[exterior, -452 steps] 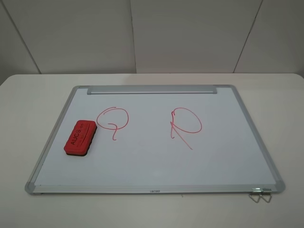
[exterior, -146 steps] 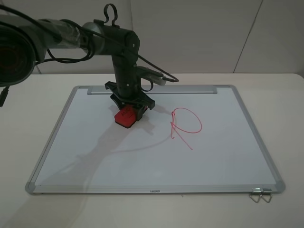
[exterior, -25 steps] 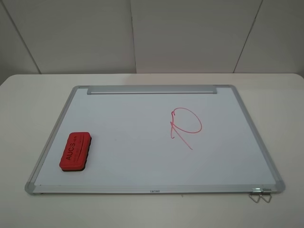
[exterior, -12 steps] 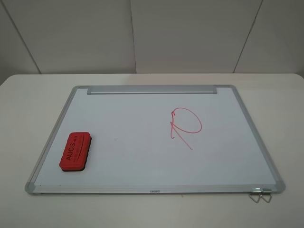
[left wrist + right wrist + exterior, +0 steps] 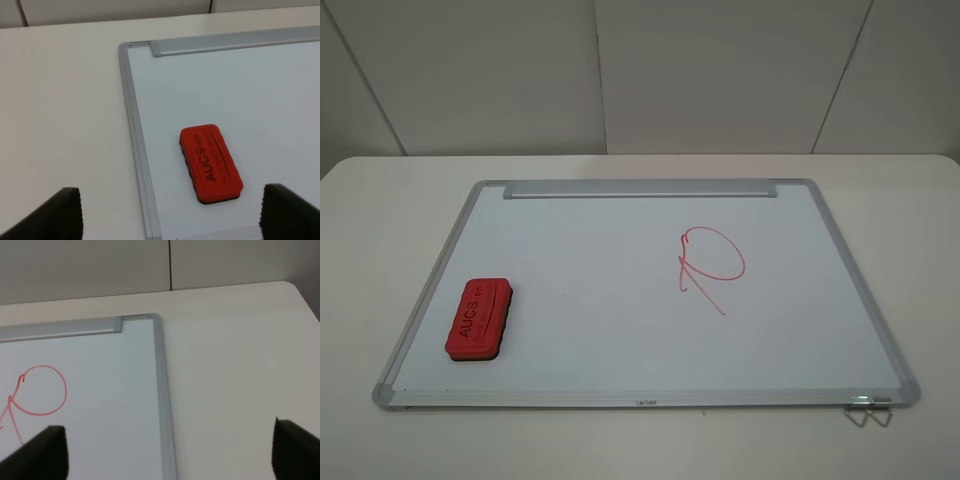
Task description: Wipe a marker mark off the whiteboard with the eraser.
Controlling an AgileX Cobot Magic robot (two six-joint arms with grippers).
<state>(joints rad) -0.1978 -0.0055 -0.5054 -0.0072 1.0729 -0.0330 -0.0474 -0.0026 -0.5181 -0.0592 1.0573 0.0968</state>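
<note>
Now the Q-shaped red marker mark is gone from the silver-framed white whiteboard (image 5: 620, 395), and the red oblong eraser (image 5: 479, 319) lies released near the board's front-left corner. Only the P-like red loop (image 5: 712, 262) remains. Left gripper (image 5: 170, 212) and right gripper (image 5: 170, 447) hover spread, empty; wiping looks finished.

Looked down on the whiteboard (image 5: 100, 405) corner with its silver frame and bar strip (image 5: 60, 328), flat on the pale desk (image 5: 235, 370). Showed a red P-like loop (image 5: 42, 390). Caught two dark fingertips (image 5: 295, 447) wide apart.
</note>
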